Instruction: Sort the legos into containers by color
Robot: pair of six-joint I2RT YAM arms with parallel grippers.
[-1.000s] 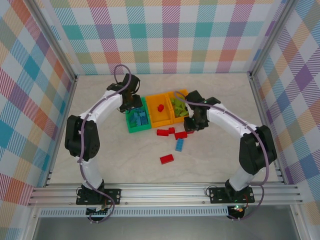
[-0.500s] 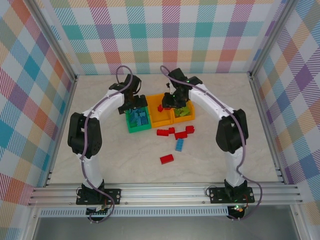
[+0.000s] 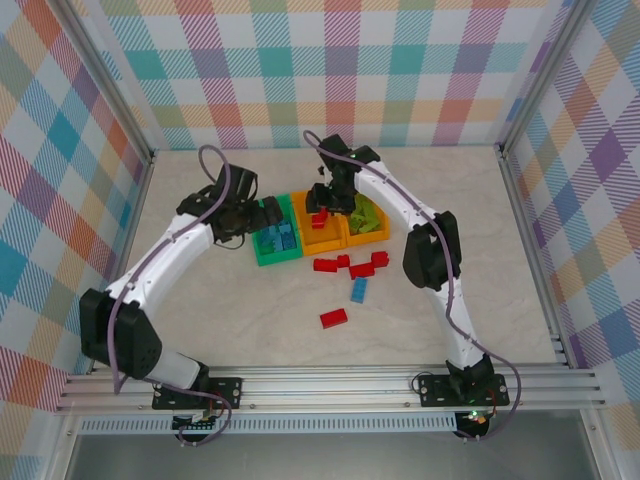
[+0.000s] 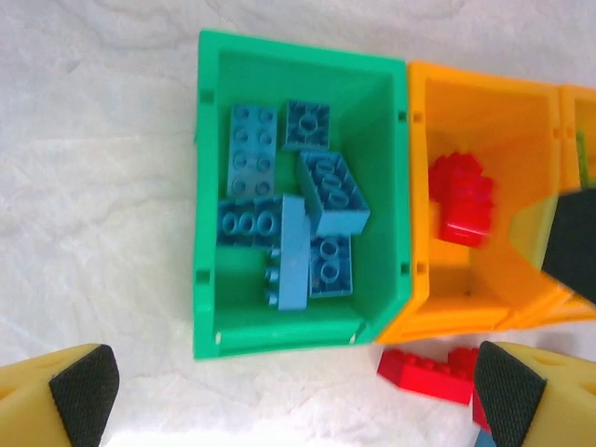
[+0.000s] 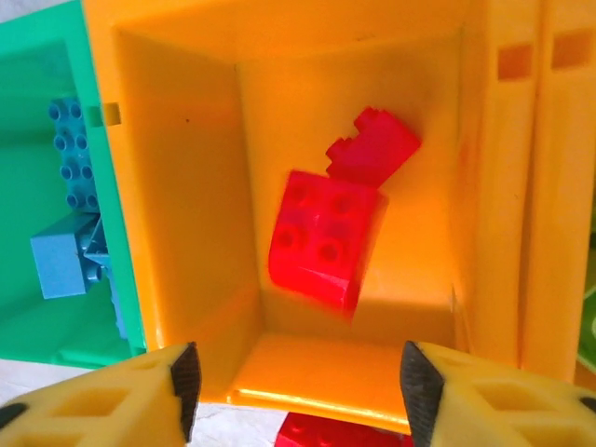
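The 3 bins stand touching in a row toward the far side of the table (image 3: 200, 310). The green bin (image 4: 209, 214) on the left holds about 6 blue bricks (image 4: 332, 193) in a loose heap. The middle orange bin (image 5: 177, 186) holds 2 red bricks (image 5: 326, 237) (the nearer one has a blurred lower edge). The right orange bin (image 3: 368, 241) holds lime bricks (image 3: 362, 215).

Loose red bricks (image 3: 325, 265) lie in a cluster just in front of the orange bins. A single blue brick (image 3: 358, 290) lies nearer the arms, and a lone red brick (image 3: 333, 318) nearer again.

The right gripper (image 5: 298, 391) hangs over the middle orange bin, its fingers spread wide with nothing between them. The left gripper (image 4: 298, 400) is above the green bin's near-left side, also spread wide and empty.
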